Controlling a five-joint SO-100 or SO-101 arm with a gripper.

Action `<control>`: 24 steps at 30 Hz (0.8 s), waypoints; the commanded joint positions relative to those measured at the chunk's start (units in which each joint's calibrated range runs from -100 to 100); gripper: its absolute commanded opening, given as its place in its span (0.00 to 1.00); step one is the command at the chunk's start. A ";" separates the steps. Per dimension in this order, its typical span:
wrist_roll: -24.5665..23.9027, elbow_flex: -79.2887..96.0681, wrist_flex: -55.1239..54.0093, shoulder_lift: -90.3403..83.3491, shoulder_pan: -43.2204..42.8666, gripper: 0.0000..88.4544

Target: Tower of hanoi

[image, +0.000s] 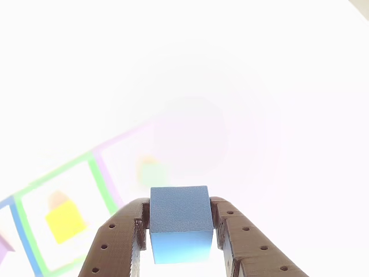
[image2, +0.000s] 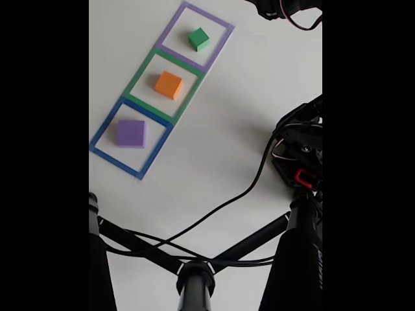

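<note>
While claw (image: 182, 245) stood clamped on blue cube (image: 180, 222), cube sat lifted off surface (image2: 220, 149), one brown finger (image: 118, 242) pressed to each side. Three taped squares lay ahead and left of claw in other view. Yellow-looking block (image: 65, 221) sat in green square (image: 63, 219); washed-out block (image: 151, 170) in purple square, nearer straight ahead. Fixed view showed green (image2: 198, 39), orange (image2: 169, 85), purple (image2: 131, 133) blocks, one per square. Likely drop: forward-left.

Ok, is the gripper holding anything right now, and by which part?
Yes: the gripper holds the blue cube, its fingers pressed against the cube's left and right sides.
</note>
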 commanded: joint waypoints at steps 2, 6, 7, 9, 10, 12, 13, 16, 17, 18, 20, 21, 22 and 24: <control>1.18 18.95 -15.64 -6.37 2.77 0.04; 1.18 33.13 -29.97 -8.15 2.67 0.04; 1.18 37.22 -34.75 -8.47 2.58 0.04; 1.18 44.13 -43.34 -8.55 2.48 0.04; 1.18 47.50 -47.95 -8.15 2.29 0.04; 1.18 53.22 -56.86 -6.94 1.62 0.04; 1.18 55.50 -60.66 -6.13 1.23 0.04; 1.18 61.32 -70.70 -3.79 0.08 0.04; 1.18 62.95 -73.70 -2.90 -0.20 0.04; 1.18 64.50 -76.78 -1.93 -0.40 0.04; 1.18 67.41 -82.85 0.25 -0.78 0.04; 1.18 68.50 -85.44 1.46 -1.07 0.04; 1.18 69.41 -87.87 2.75 -1.26 0.04; 1.18 71.22 -92.97 5.34 -1.64 0.04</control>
